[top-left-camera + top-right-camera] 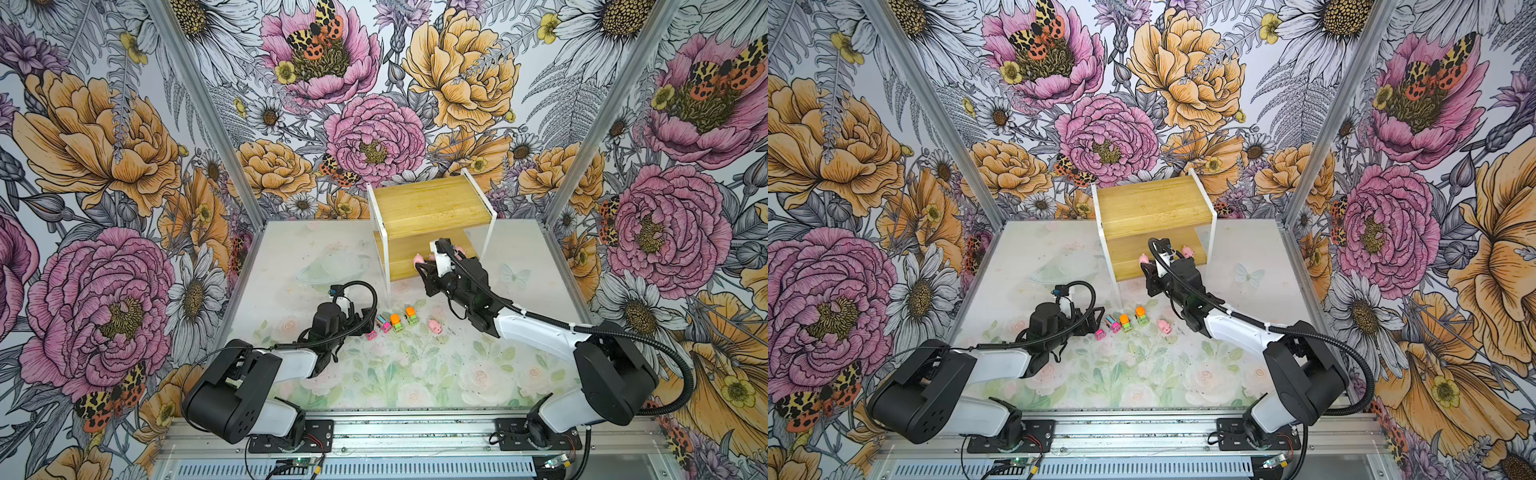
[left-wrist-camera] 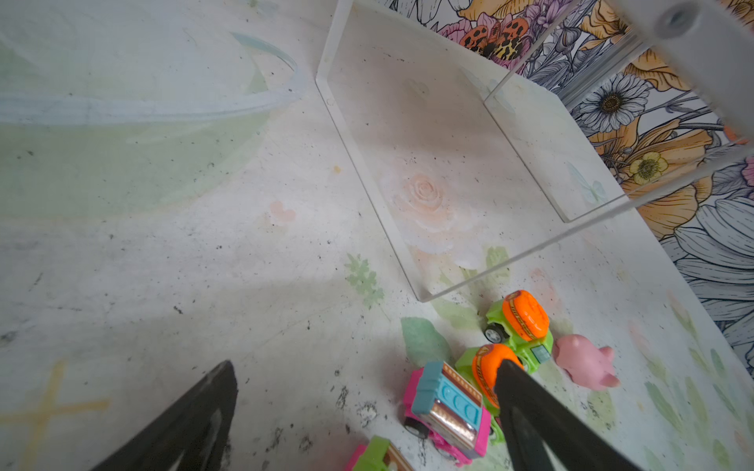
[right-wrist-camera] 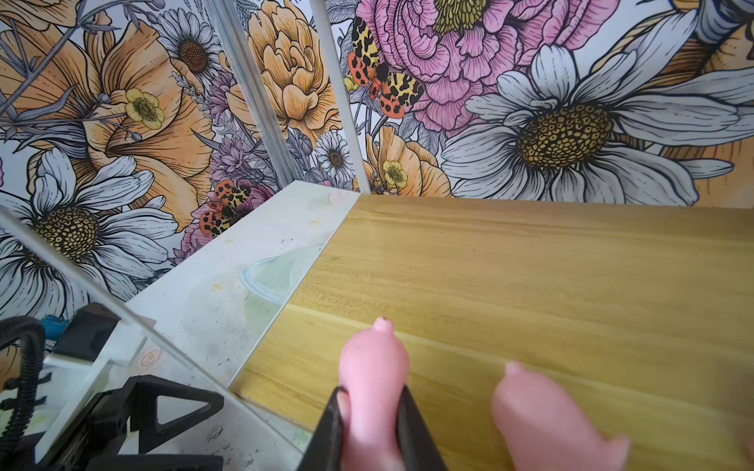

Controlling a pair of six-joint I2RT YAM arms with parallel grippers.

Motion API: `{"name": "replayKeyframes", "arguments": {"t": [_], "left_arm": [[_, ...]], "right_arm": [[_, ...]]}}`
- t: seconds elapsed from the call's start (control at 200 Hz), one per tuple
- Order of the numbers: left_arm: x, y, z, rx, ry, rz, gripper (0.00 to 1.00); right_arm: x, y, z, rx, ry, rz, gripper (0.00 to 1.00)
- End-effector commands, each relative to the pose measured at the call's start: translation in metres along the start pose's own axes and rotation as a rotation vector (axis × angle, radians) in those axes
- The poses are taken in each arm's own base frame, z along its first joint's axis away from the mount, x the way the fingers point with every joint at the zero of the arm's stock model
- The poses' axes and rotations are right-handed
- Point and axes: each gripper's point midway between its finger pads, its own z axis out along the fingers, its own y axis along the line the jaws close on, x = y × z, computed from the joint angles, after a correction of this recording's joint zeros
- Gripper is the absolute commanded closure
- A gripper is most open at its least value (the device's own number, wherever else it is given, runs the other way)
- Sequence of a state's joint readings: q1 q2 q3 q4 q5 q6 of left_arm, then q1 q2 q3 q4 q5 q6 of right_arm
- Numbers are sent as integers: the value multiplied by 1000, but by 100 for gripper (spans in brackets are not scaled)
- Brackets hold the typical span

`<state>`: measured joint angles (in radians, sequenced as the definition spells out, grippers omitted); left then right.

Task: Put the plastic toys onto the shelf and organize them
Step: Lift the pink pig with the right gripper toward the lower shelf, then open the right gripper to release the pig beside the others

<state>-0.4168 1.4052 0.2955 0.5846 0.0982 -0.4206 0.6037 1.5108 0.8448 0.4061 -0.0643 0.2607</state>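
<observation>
Step in hand: the right gripper (image 3: 371, 391) is bringing a pink pig (image 3: 373, 354) onto the lower board (image 1: 405, 259) of the shelf (image 1: 432, 208). To my eye the placing is nearly done and only the release is not yet made.
Right gripper's grip: it is clenching the pig's body between both jaws, low over the left part of the board. I cannot tell whether the pig is touching the wood.
Second pig (image 3: 542, 416): it is sitting on that same board, just to the right of the held one.
Left gripper (image 2: 367, 365): it is hovering with jaws spread wide and nothing held, low over the cars.
Toys waiting on the bench (image 1: 415, 374): the pink cars (image 1: 383, 323) and green cars (image 1: 411, 316) are standing in a row near the shelf's near left leg. A third pig (image 1: 435, 326) is lying just to their right.
Fourth pig: it is on that same board too, farther right.
Upper board (image 1: 1150, 212): it is carrying nothing.
Next move, as I judge it: letting go gently and backing away without nudging the neighbouring pig.
</observation>
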Motion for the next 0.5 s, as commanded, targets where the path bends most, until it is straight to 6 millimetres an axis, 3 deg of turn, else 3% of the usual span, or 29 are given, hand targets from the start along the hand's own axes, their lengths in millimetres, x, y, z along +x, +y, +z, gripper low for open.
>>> {"name": "replayKeyframes", "arguments": {"t": [0.0, 0.495], "left_arm": [[-11, -12, 2, 45, -29, 3, 1], [-9, -11, 3, 43, -24, 3, 1]], "right_arm": [[-8, -2, 5, 32, -14, 3, 79], [2, -12, 20, 81, 30, 11, 79]]}}
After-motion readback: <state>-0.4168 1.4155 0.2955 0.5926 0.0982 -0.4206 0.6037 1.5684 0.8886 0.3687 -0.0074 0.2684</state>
